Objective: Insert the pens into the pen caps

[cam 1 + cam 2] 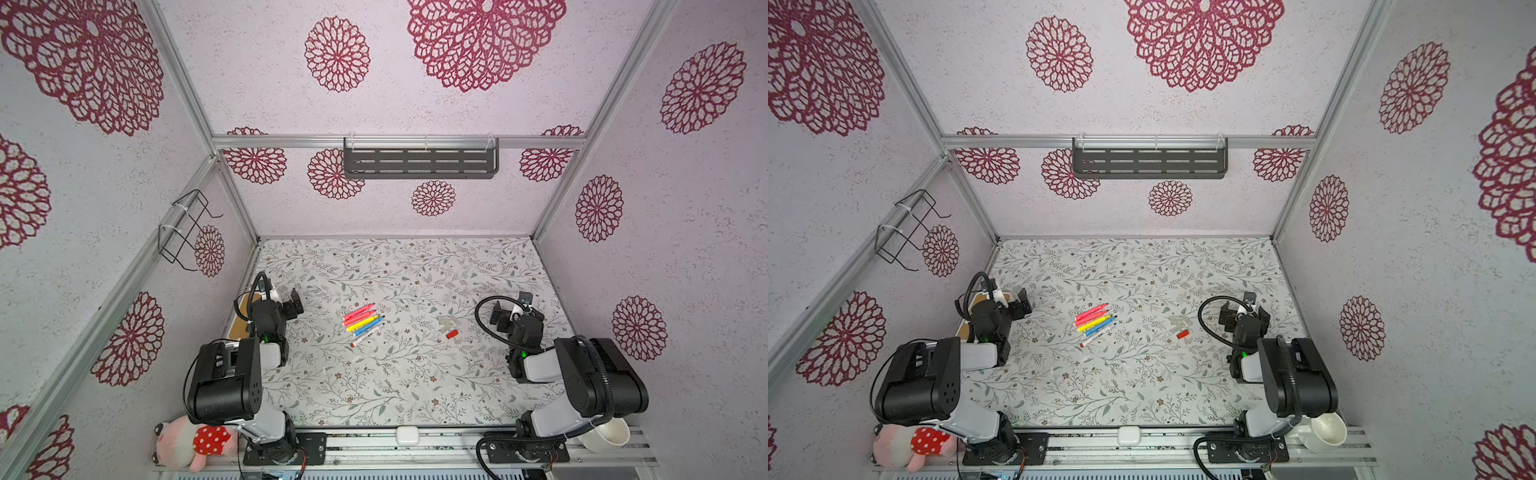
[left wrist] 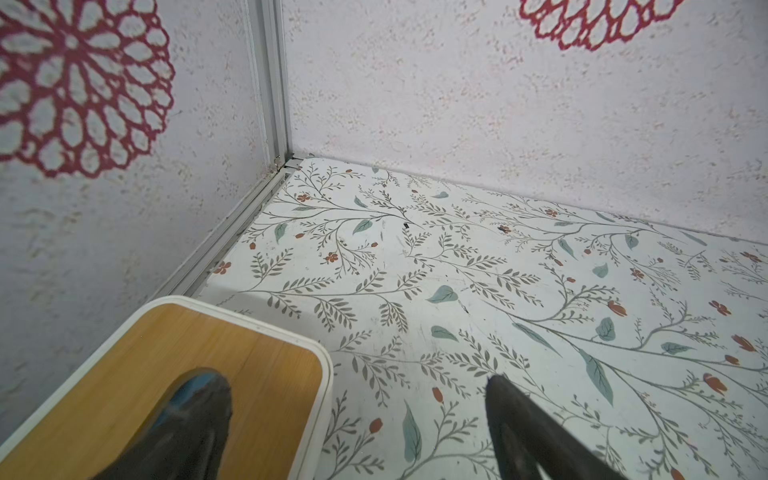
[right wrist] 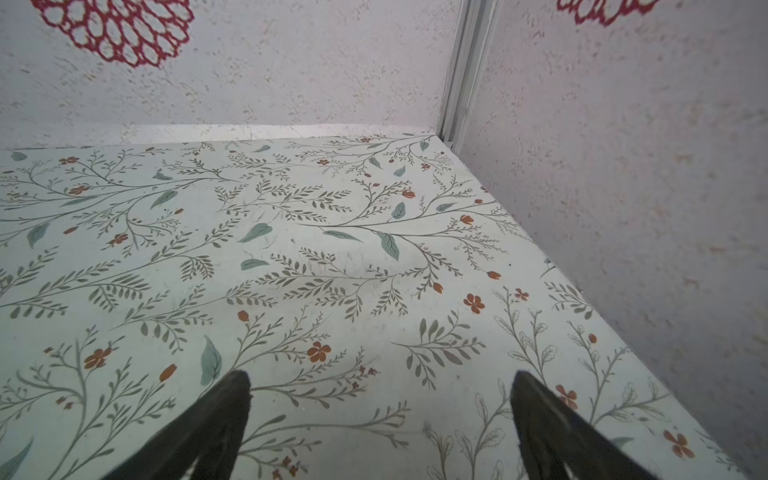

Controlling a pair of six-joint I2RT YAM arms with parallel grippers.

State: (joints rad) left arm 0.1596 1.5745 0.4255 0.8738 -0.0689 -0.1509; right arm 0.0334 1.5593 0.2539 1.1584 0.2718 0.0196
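Observation:
In both top views the pens (image 1: 362, 321) (image 1: 1095, 321) lie side by side mid-table: pink-red, yellow and blue barrels, with a white red-ended one (image 1: 362, 338) (image 1: 1094, 338) nearest me. To their right the pen caps (image 1: 446, 321) (image 1: 1179, 321) form a translucent cluster, and a red cap (image 1: 452, 333) (image 1: 1182, 333) lies just in front of it. My left gripper (image 1: 286, 300) (image 1: 1017, 301) (image 2: 351, 378) hovers open and empty at the left edge, well away from the pens. My right gripper (image 1: 511, 306) (image 1: 1246, 308) (image 3: 380, 376) is open and empty, right of the caps. Neither wrist view shows pens or caps.
A wooden board with a white rim (image 2: 166, 353) (image 1: 241, 324) lies under the left arm by the left wall. A plush toy (image 1: 191, 444), a small white case (image 1: 406, 435) and a white mug (image 1: 606, 436) sit along the front rail. A dark shelf (image 1: 419, 160) hangs on the back wall.

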